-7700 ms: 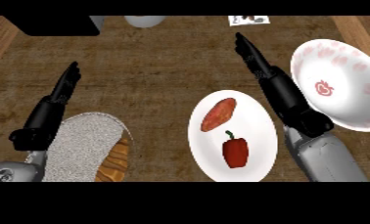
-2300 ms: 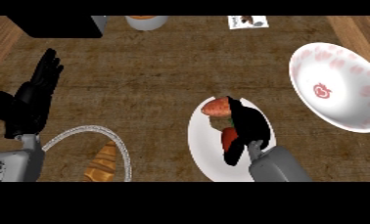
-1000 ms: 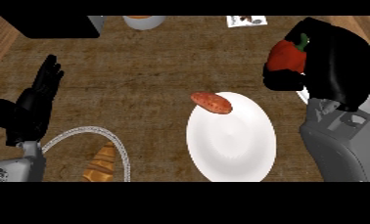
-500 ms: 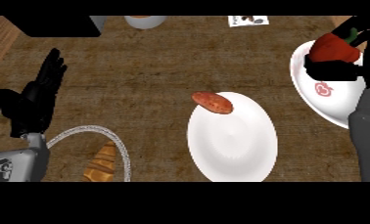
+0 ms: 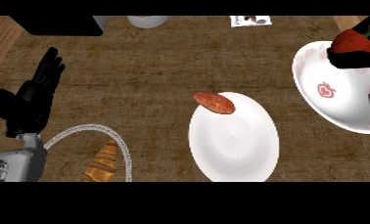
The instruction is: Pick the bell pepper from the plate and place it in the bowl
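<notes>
**Pepper over the bowl, release left to do**

The bell pepper [image 5: 353, 41] hangs over the far right part of the bowl [image 5: 311, 78], at the view's edge. The right hand [image 5: 348, 60] is curled round its underside, dark fingers closed on it; only part of the hand shows. Whether the pepper touches the bowl's inside cannot be told, though it looks clear of it.

The pick appears done. The plate [image 5: 235, 149], left of the bowl and nearer the robot, carries only a reddish-brown oblong food [image 5: 214, 102] on its far-left rim. What is left, as I judge it, is lowering the pepper and opening the hand.

Well left of the bowl, the left hand [image 5: 37, 93] rests open, fingers up, over the bench [image 5: 159, 66], beside a loaf [image 5: 103, 162].
</notes>
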You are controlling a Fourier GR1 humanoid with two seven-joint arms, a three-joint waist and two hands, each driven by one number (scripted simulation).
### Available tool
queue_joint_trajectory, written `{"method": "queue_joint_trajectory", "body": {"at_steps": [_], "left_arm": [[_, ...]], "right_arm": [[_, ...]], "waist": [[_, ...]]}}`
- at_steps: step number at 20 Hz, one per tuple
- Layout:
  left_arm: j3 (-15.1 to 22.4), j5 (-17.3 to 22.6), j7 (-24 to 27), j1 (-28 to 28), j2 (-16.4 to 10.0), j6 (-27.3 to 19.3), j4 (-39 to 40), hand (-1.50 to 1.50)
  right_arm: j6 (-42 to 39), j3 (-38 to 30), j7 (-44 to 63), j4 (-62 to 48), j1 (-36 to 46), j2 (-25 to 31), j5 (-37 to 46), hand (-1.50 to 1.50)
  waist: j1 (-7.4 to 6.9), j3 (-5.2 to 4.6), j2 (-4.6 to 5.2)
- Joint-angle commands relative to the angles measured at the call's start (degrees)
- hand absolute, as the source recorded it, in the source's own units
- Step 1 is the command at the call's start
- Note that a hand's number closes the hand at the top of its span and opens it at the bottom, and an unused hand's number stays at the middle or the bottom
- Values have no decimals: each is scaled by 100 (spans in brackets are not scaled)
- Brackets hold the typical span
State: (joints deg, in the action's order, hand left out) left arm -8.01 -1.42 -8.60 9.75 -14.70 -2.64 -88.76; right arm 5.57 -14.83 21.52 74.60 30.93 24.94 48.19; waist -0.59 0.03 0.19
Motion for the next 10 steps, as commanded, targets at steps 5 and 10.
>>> {"method": "queue_joint_trajectory", "body": {"at_steps": [5,10], "left_arm": [[142,-116,78,-25,173,-33,-23,0],[50,-109,106,-9,132,-10,34,0]], "right_arm": [[-309,103,-288,-1928,-8,641,510,150],[-152,-715,-955,-3555,689,795,-281,-150]], "waist": [[-22,-8,50],[-71,6,34]]}}
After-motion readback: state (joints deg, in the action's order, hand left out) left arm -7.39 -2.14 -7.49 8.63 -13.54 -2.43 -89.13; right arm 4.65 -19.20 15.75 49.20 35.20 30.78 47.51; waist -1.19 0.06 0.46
